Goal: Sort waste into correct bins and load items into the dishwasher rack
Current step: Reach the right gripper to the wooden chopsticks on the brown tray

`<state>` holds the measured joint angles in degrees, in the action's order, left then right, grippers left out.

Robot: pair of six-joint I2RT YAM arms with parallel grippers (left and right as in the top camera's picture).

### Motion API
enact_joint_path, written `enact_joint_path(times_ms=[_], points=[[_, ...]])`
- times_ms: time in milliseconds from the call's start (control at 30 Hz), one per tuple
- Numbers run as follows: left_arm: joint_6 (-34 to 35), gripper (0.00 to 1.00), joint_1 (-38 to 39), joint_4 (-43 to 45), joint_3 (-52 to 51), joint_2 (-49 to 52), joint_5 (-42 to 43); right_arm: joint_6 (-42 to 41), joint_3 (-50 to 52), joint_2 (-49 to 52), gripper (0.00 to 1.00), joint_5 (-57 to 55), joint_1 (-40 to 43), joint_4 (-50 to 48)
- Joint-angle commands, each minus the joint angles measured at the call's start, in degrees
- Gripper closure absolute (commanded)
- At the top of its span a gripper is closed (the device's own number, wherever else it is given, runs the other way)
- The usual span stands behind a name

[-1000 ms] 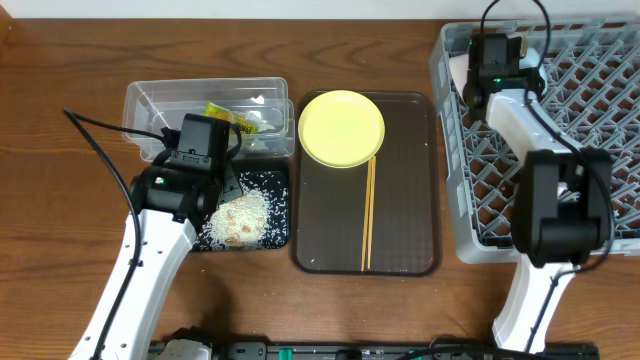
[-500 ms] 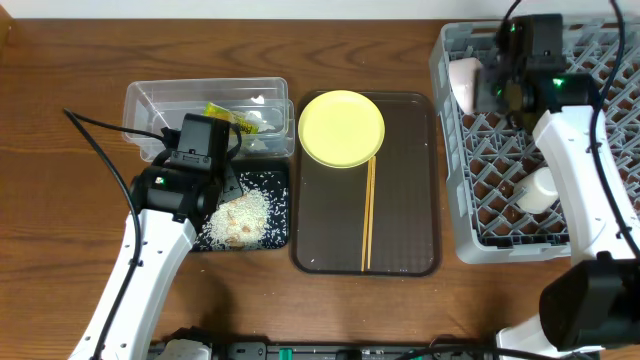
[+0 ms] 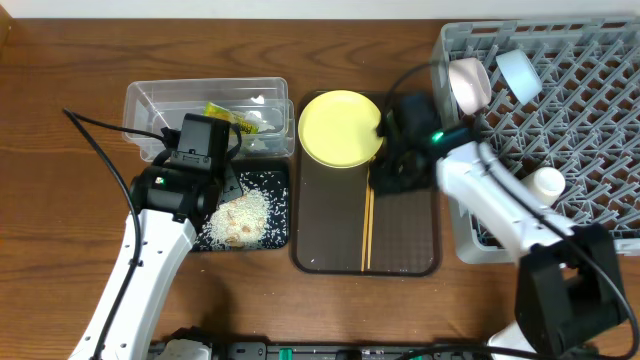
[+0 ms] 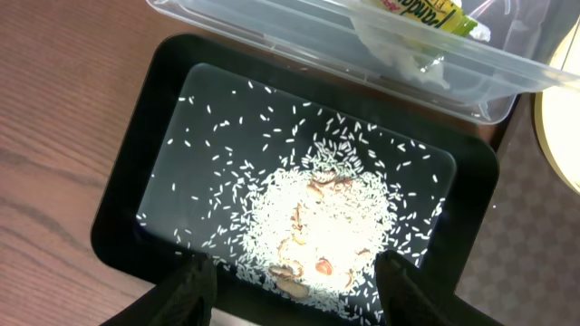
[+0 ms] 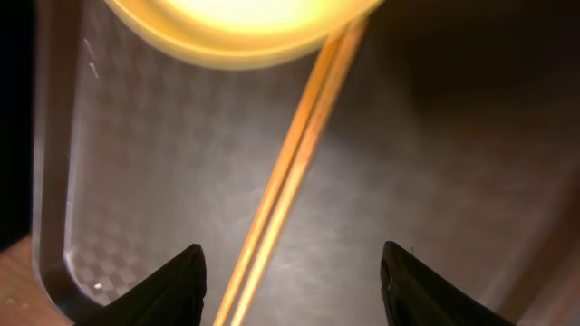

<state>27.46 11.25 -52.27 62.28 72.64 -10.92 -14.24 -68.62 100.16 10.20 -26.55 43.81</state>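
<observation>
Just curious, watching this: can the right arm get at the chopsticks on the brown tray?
Probably yes. The right gripper hangs open just above the chopsticks, which lie bare on the brown tray.

White-shelled arms (image 3: 148, 262) with black joints and cables — green lights (image 3: 437, 137).

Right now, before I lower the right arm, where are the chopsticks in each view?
Overhead: chopsticks lie lengthwise on the brown tray, just below the yellow plate in the picture.
Left wrist: not in it; only the plate's rim shows at the right edge.
Right wrist: a diagonal through the middle, plate at the top.
Shared landmark: the yellow plate.
</observation>
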Motion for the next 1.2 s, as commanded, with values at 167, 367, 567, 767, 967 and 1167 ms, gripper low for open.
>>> enact_joint_path(times_ms=[167, 367, 567, 767, 967, 1167], points=[[0.9, 0.4, -0.3, -0.2, 0.5, 0.3, -1.1, -10.8, 9.8, 0.3, 0.45, -13.1, -7.7, -8.8], [0.9, 0.4, -0.3, -0.2, 0.5, 0.3, -1.1, -13.8, 11.4, 0.3, 0.46, -15.3, -8.4, -8.9], [0.9, 0.4, -0.3, -0.2, 0.5, 0.3, -1.1, -16.0, 12.3, 0.3, 0.46, -15.3, -8.4, -9.0], [0.9, 0.4, -0.3, -0.2, 0.5, 0.3, -1.1, -16.0, 12.6, 0.3, 0.45, -13.7, -8.4, -9.6], [0.9, 0.4, -0.3, -0.2, 0.5, 0.3, 0.0, -16.6, 13.0, 0.3, 0.45, -13.2, -8.4, -9.6], [0.9, 0.4, -0.3, -0.2, 0.5, 0.3, 0.2, -18.1, 14.1, 0.3, 0.44, -13.1, -8.4, -9.8]])
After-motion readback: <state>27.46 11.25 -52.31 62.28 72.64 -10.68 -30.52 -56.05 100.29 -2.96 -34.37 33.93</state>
